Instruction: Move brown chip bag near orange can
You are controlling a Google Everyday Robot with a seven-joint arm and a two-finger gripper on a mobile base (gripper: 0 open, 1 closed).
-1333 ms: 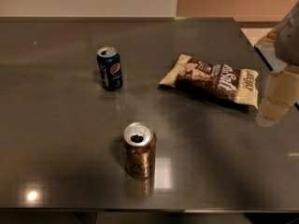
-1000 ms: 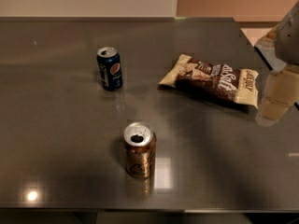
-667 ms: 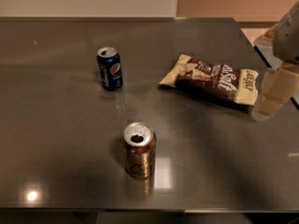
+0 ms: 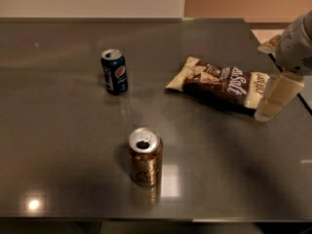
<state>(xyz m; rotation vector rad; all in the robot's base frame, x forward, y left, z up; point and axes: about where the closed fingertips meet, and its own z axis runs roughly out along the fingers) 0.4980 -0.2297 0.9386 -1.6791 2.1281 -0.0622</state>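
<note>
The brown chip bag (image 4: 219,83) lies flat on the grey table's right half, dark brown in the middle with cream-tan ends. The orange can (image 4: 145,156) stands upright near the table's front centre, its silver top opened. My gripper (image 4: 274,97) hangs at the right edge of the view, its cream finger just over the bag's right end. The white arm reaches in above it from the upper right.
A dark blue Pepsi can (image 4: 114,71) stands upright at the back left of the table (image 4: 63,145). The table's right edge runs just past the gripper, and its front edge lies below the orange can.
My gripper has shifted slightly left toward the right end of the chip bag. The bag and both cans have not moved.
</note>
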